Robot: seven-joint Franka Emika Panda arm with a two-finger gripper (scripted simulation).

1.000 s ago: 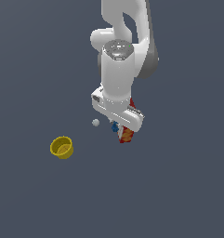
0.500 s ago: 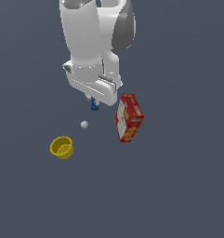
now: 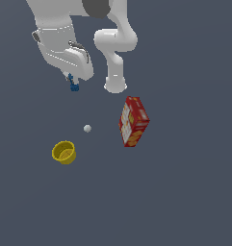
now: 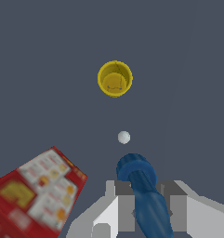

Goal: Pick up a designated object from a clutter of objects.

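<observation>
The small dark-blue item [image 3: 74, 87] [image 4: 143, 193] was clamped between the closed gripper [image 3: 73, 84] [image 4: 146, 209] fingers, held well above the grey surface [image 3: 185, 192], away from the yellow cup [image 3: 64, 152] [image 4: 115, 78] and red box [image 3: 133, 121] [image 4: 32, 195].

1. The exterior view looks down steeply from high above, well back, taking in part of the arm and the grey floor [image 3: 185, 192].
2. The wrist view looks down past the gripper [image 4: 146, 204], from closer.
3. Both views share the yellow cup [image 3: 64, 153] [image 4: 115, 78], grey sphere [image 3: 87, 128] [image 4: 124, 137] and red box [image 3: 133, 121] [image 4: 34, 193].
</observation>
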